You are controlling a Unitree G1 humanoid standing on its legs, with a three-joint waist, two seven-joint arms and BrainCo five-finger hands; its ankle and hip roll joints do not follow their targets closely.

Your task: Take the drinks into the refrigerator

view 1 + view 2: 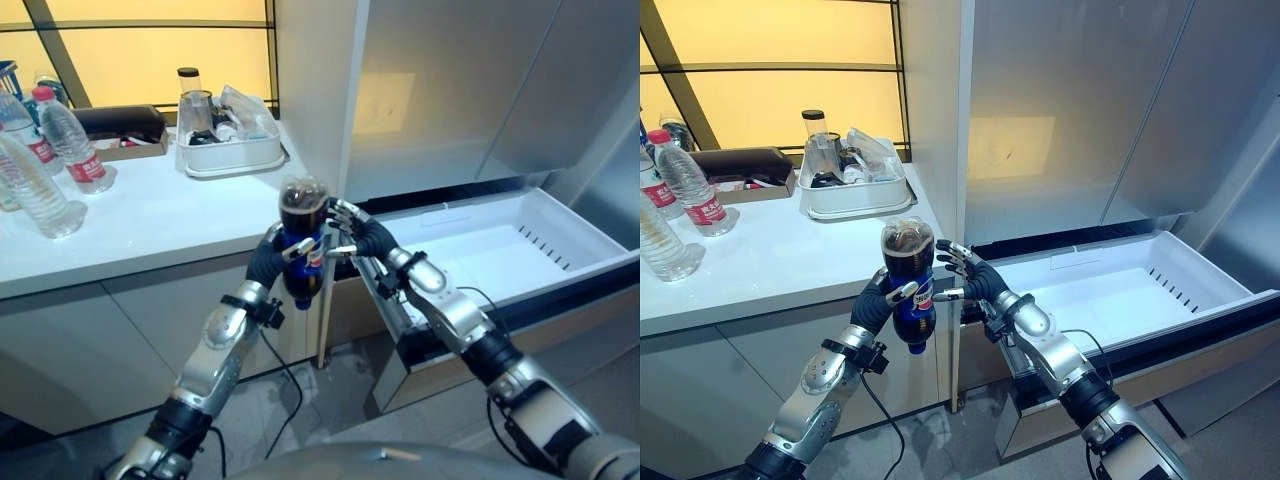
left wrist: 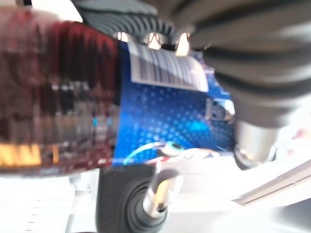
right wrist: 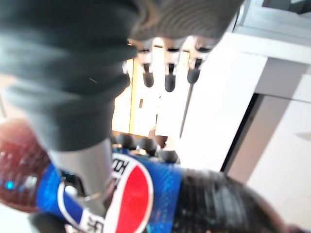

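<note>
A cola bottle (image 1: 302, 215) with dark drink and a blue label hangs cap down in front of the counter edge. My left hand (image 1: 266, 258) is shut round its label from the left; in the left wrist view the thumb (image 2: 131, 199) lies over the label (image 2: 165, 111). My right hand (image 1: 365, 238) is at the bottle's right side, open, with fingers spread and straight. Its thumb (image 3: 82, 165) points at the label's right edge. To the right, the white refrigerator drawer (image 1: 480, 250) stands pulled out, with nothing inside.
On the white counter (image 1: 170, 215) stand several water bottles (image 1: 72, 142) at the left, a dark box (image 1: 120, 122) and a white tray of glassware (image 1: 230, 150) at the back. The refrigerator's upper doors (image 1: 450, 80) are closed above the drawer.
</note>
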